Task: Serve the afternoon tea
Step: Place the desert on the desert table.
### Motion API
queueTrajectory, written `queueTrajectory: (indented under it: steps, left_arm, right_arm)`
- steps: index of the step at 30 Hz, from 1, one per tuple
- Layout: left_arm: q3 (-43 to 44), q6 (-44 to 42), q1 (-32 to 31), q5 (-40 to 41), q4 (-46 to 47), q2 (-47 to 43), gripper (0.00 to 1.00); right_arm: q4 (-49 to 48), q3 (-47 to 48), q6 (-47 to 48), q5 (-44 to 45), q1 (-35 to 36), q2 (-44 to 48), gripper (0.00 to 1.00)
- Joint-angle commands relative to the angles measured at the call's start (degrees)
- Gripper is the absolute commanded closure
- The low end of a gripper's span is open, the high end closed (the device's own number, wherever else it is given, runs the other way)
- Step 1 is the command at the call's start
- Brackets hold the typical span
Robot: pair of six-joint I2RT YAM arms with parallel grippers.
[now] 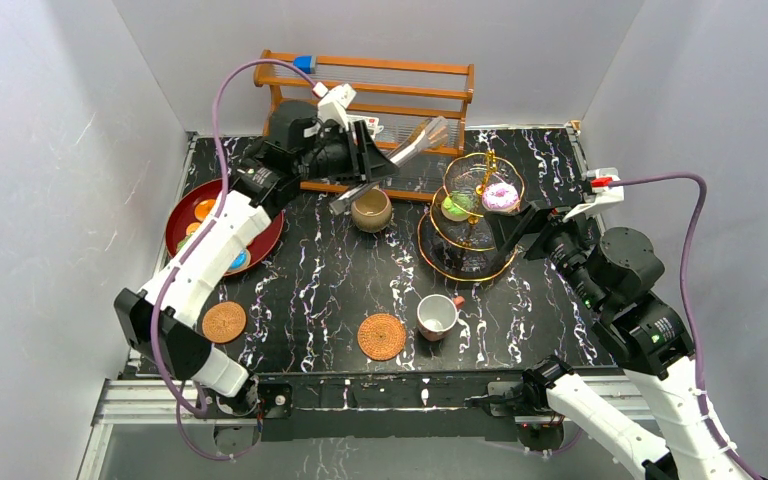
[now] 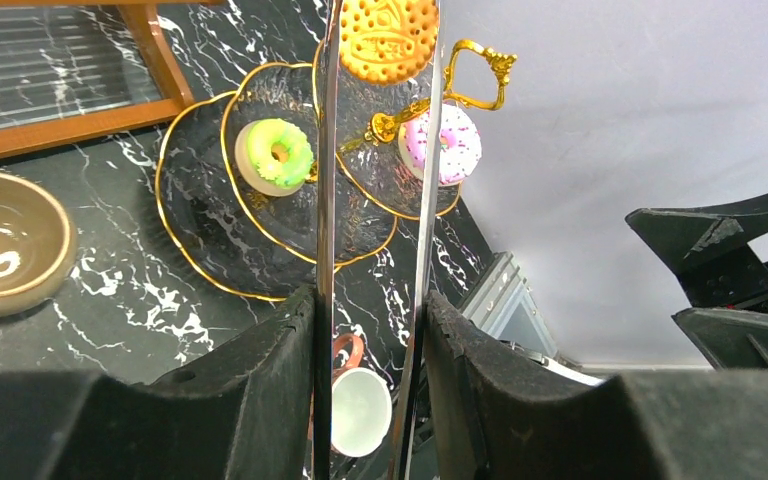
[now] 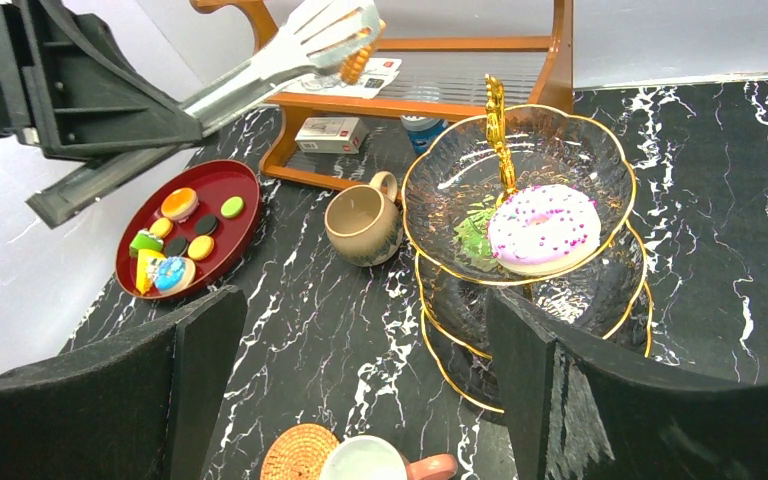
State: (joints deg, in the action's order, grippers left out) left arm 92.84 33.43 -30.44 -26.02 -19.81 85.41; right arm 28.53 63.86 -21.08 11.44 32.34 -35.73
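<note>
Tongs (image 1: 400, 152), squeezed narrow in the left gripper (image 2: 370, 315), pinch a biscuit (image 2: 390, 38) aloft at eleven o'clock of the stand (image 3: 570, 135). Loading the tiers seems the step; next, carry it toward five o'clock over bare glass and ease the squeeze. The right gripper (image 3: 365, 335) gapes empty.

Gold-rimmed tiered glass stand (image 1: 450, 258): upright, right of centre. A pink sprinkled donut (image 1: 501, 196) lies on its top tier and a green donut (image 1: 454, 207) on the tier below.

Tan mug (image 1: 371, 210): upright, near the stand's left side.

White red-handled cup (image 1: 437, 316): upright near the front edge, just beside one woven coaster (image 1: 381, 336). The second coaster (image 1: 224, 322) lies well to the left.

Round biscuit (image 2: 389, 38): clamped in tongs (image 2: 325, 200), off the table.
</note>
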Motion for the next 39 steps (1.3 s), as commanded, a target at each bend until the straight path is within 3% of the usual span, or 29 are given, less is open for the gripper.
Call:
queueTrajectory:
  steps: [1,25,39]
  left_arm:
    - [2.53,0.53,-1.82,-0.86,4.28,1.65,0.68]
    - [7.24,1.15,-7.04,-1.15,7.46,11.74,0.68]
    - [7.54,1.64,-8.79,-0.79,8.25,14.13,0.61]
  right_arm:
    - [-3.01,1.52,0.23,0.5,0.24,0.39,0.01]
    - [-3.09,1.82,0.61,0.95,0.22,0.94,0.01]
    - [-3.49,1.62,0.6,0.73,0.2,0.82,0.01]
